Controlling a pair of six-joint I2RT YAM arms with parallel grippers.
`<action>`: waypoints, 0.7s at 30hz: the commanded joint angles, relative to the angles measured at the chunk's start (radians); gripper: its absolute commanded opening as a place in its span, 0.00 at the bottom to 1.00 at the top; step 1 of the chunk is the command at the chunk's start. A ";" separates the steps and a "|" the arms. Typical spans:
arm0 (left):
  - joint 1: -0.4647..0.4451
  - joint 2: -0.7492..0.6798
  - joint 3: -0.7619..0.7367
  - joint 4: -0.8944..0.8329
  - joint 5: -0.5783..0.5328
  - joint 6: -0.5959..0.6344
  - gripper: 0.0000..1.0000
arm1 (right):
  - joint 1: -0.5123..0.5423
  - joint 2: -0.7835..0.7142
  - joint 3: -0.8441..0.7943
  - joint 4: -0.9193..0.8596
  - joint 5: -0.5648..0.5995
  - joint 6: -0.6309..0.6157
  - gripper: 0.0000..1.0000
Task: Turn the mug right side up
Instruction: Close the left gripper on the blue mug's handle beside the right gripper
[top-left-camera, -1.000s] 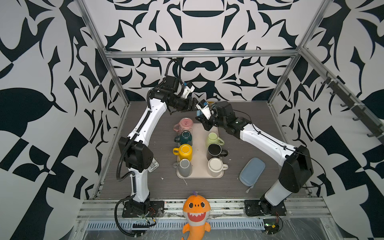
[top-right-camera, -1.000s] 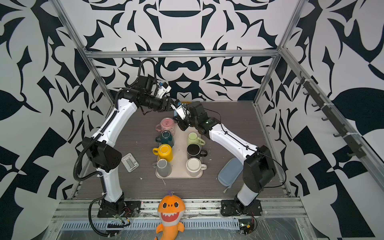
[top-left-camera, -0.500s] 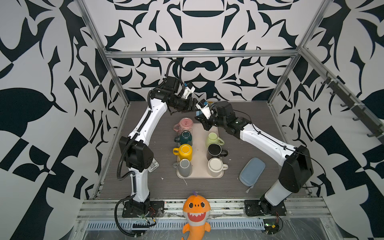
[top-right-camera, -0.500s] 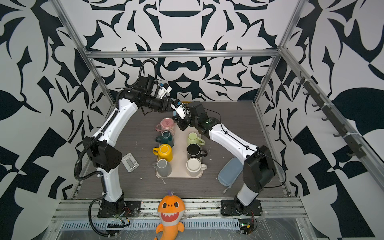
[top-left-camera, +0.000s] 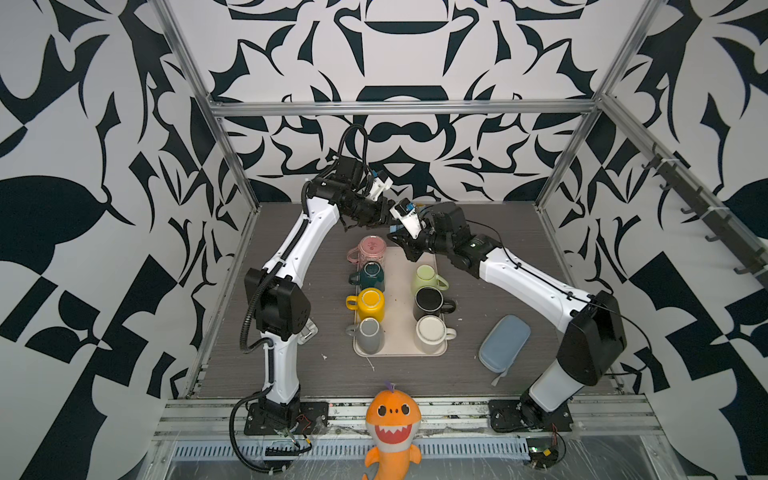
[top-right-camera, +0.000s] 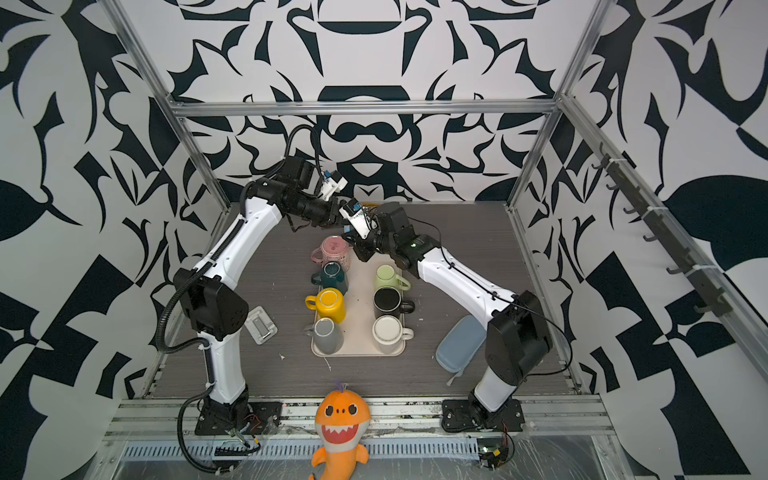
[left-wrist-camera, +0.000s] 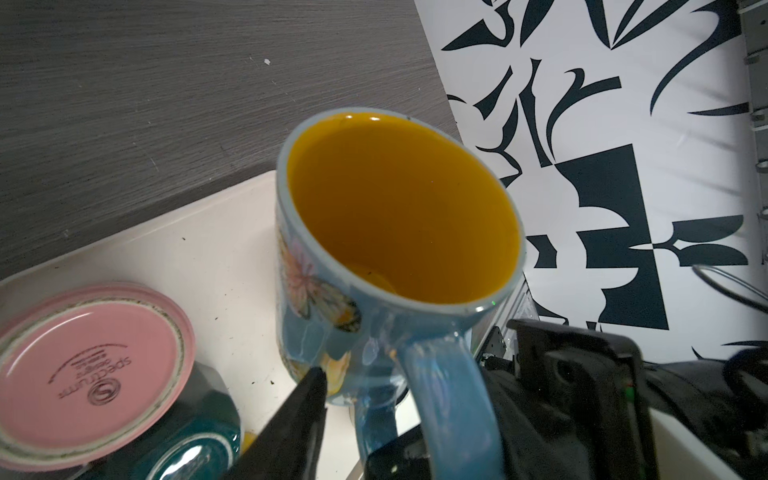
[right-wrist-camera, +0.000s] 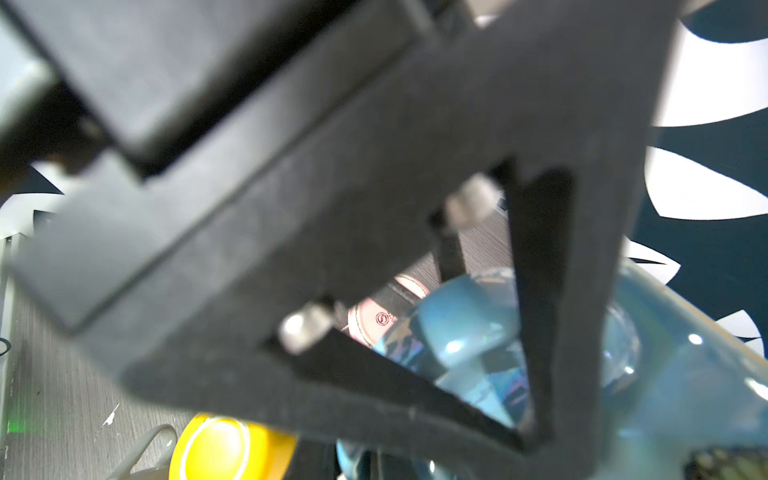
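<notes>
**Mug aloft at tray's far end – slip and knock risks**

Dark woodgrain table, patterned walls close behind. Cream tray crowded with mugs in two rows.

Blue mug with yellow inside, off the tray, over its far end. Mouth up but tilted, so not yet right side up and not yet set down. Held well higher than the upturned pink mug and the teal mug.

Right gripper clenched, apparently on the handle. Left gripper right against it. One finger at the mug's lower wall, touching or nearly so; the other unseen, so grip cannot be told.

Risks, as judged:
- Glossy handle, narrow pinch – could swing in the jaws and tip back over.
- Release from either side before the base sits flat: topple onto the pink mug or off the tray edge.
- Wrists crowded together; collision likely on any quick pull-away.
- Little free tray, so a chip or knock on lowering.
</notes>
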 joint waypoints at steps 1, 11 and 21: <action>-0.002 0.009 -0.010 -0.039 0.013 0.003 0.52 | 0.007 -0.055 0.087 0.156 -0.014 -0.019 0.00; -0.007 0.015 -0.017 -0.047 0.047 0.002 0.15 | 0.009 -0.054 0.084 0.156 -0.006 -0.025 0.00; -0.009 0.030 0.002 -0.029 0.014 -0.033 0.00 | 0.010 -0.061 0.081 0.124 0.016 -0.031 0.00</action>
